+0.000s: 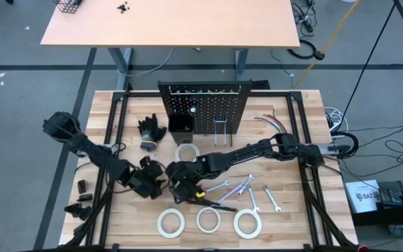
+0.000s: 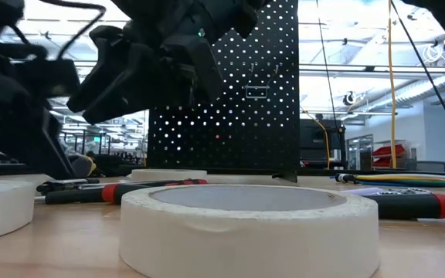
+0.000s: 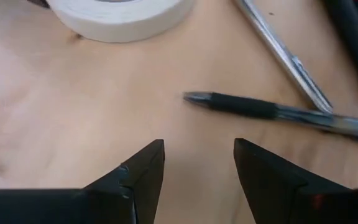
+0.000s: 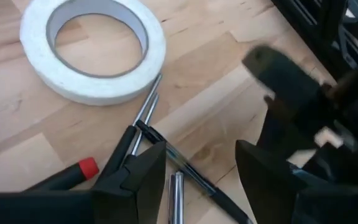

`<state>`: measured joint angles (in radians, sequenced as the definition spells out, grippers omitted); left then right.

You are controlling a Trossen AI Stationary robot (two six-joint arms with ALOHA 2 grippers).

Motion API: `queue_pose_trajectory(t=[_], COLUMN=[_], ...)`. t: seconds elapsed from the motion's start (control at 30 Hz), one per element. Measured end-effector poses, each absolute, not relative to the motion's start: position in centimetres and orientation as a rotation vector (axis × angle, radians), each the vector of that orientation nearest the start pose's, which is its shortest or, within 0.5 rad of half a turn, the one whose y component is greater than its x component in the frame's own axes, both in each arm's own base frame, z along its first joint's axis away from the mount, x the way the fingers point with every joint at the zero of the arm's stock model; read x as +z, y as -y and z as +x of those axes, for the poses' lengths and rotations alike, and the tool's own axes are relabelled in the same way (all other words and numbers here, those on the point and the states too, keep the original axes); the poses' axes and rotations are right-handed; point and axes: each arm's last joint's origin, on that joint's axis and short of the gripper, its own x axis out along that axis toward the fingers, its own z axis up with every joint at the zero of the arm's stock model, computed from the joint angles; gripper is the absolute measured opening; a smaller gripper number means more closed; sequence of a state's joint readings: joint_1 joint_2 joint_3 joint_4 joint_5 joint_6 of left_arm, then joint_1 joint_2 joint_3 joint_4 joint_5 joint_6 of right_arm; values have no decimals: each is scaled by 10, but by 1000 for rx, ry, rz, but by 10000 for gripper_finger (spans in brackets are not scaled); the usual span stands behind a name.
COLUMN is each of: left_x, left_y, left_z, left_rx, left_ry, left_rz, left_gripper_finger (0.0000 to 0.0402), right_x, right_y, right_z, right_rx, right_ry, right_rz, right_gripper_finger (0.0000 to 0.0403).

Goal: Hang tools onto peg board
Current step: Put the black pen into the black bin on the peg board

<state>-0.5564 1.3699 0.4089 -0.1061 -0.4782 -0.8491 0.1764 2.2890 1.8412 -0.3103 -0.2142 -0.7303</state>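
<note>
1. The upright black perforated metal peg board (image 1: 203,106) stands at the far middle of the slatted wooden tabletop (image 1: 292,210); a small black bin (image 1: 181,124) and a pair of thin metal hooks (image 1: 220,133) hang on its front face. It serves as the landmark here.
2. The left gripper (image 1: 165,183) hovers low over the wood, in front of the peg board and a little to its left. Its two dark fingers (image 3: 143,177) are spread apart with bare wood between them, holding nothing.
3. Just beyond those fingers in the left wrist view lies a thin black pen (image 3: 278,112), apart from both tips, with a second silver shaft (image 3: 284,56) crossing past it.
4. The right gripper (image 1: 180,187) reaches in from the peg board's right side and sits just beside the left gripper, in front of the board. Its fingers (image 4: 138,180) are also parted and grip nothing.
5. In the right wrist view, thin screwdriver shafts (image 4: 145,115) and a red-and-black handle (image 4: 73,174) lie right at and under the right gripper's fingers; I cannot tell whether they touch.
6. A white ring-shaped tape roll (image 4: 92,46) lies flat just beyond those shafts.
7. One more white tape roll (image 1: 187,152) lies directly before the peg board; three others (image 1: 208,220) sit in a row at the near edge, farthest from the board.
8. Small silver open-end wrenches (image 1: 247,192) lie in front of the board's right half, between it and the near row of rolls.
9. A black glove (image 1: 150,131) lies just left of the peg board.
</note>
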Motion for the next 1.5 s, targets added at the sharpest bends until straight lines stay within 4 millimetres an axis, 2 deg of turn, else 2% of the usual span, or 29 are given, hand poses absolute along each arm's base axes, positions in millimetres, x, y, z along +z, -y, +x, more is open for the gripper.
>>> queue_pose_trajectory(t=[0.27,0.63,0.93,1.13,1.5], left_x=[108,104,116,119,115], left_y=[83,86,89,95,111], left_z=[194,205,198,186,166], left_rx=[277,249,225,202,206], left_ry=[-867,-822,-798,-860,-923], left_rz=[-246,-291,-296,-278,-271], left_gripper_finger=[196,196,196,196,196], right_x=[183,149,156,156,143], right_y=[-98,-115,-118,-117,-99], right_z=[502,503,508,509,515], right_rx=[631,662,587,573,575], right_ry=[-583,-638,-591,-597,-624], right_rz=[-673,-730,-630,-602,-487], right_gripper_finger=[187,187,187,187,187])
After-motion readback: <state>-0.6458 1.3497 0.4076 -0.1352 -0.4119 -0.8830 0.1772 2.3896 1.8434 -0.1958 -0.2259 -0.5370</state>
